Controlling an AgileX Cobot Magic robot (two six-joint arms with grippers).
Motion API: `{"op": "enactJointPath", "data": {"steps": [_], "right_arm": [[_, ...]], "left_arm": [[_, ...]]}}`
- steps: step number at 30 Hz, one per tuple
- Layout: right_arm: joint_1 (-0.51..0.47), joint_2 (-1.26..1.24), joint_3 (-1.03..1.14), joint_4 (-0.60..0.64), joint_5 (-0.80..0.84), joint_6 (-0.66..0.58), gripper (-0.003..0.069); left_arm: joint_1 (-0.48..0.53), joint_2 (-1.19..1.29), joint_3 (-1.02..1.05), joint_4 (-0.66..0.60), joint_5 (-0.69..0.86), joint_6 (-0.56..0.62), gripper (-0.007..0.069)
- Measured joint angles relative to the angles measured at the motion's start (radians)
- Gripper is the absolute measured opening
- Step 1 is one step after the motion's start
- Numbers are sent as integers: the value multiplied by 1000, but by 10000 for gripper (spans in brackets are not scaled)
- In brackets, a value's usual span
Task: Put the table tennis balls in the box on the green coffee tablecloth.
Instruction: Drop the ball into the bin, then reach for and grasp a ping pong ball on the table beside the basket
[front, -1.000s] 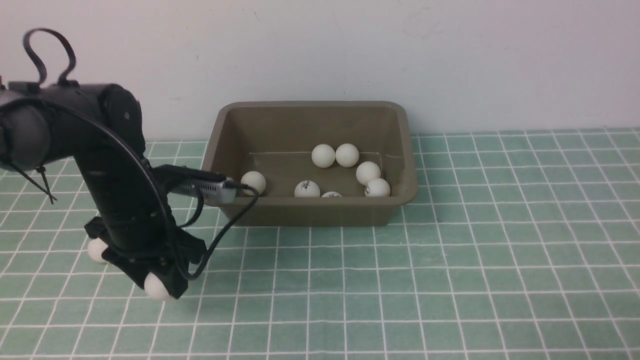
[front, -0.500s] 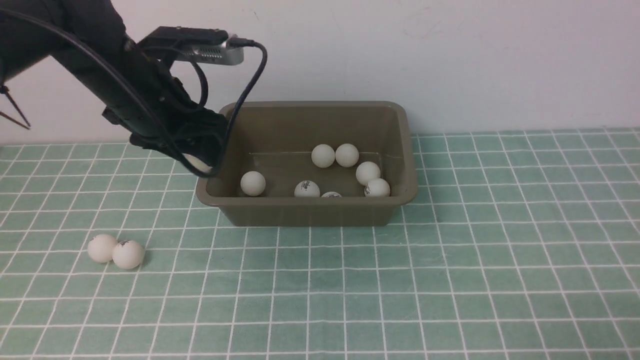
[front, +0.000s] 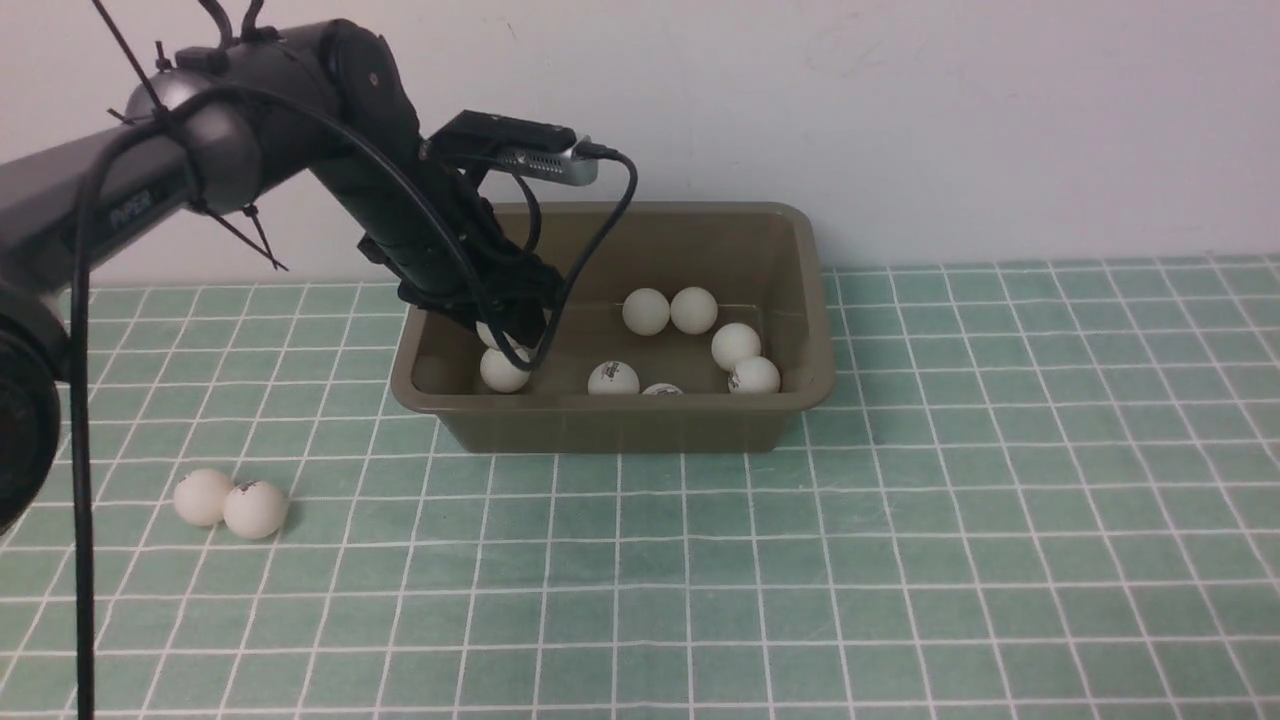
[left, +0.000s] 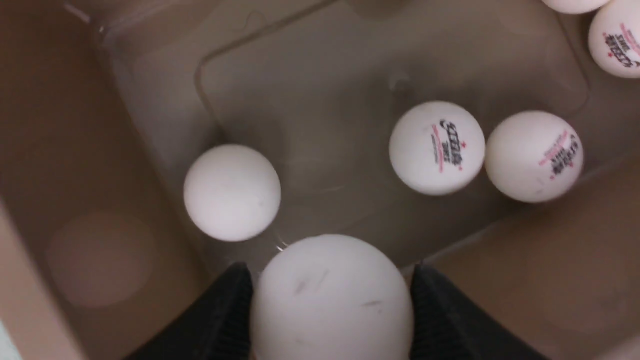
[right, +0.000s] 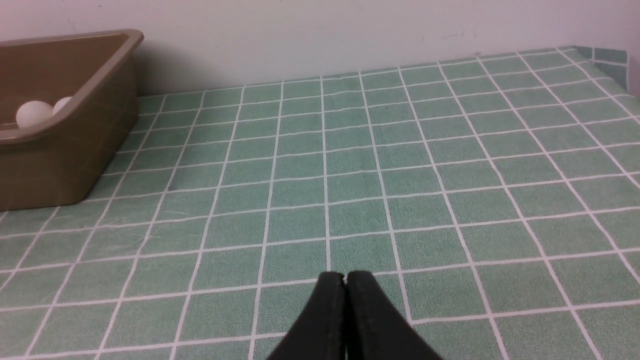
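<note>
The olive-brown box (front: 620, 425) stands on the green coffee tablecloth (front: 900, 550) near the back wall, with several table tennis balls (front: 693, 310) inside. My left gripper (front: 503, 332) hangs inside the box's left end, shut on one white ball (left: 330, 300) held between its black fingers (left: 227, 315). Just below the held ball rests another ball (left: 232, 192), on the box floor (left: 310, 90). Two more balls (front: 202, 497) (front: 255, 509) lie touching on the cloth at the front left. My right gripper (right: 345, 275) is shut and empty, low over the cloth.
The pale wall runs right behind the box (right: 60, 160). The left arm's cable (front: 590, 250) loops over the box's left half. In the right wrist view the cloth (right: 400, 150) stretches to its far right edge (right: 617, 70).
The left arm rose from the cloth beside the two loose balls with a ball in its jaws, swung right and back, and now dips into the box's left end.
</note>
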Motion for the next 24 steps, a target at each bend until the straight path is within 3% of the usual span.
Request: {"op": "enactJointPath", "data": {"steps": [7,10,13,16,24], "right_arm": [[0,0,0,0,0,0,-10],[0,0,0,0,0,0,-10],[0,0,0,0,0,0,-10],[0,0,0,0,0,0,-10],[0,0,0,0,0,0,-10]], "left_arm": [[0,36,-33,2,18,41,413],[0,36,-50,4,28,52,503],[0,36,-115,27,120,49,542],[0,35,-210,92,235,33,530],[2,-68,-255,270,263,-66,439]]}}
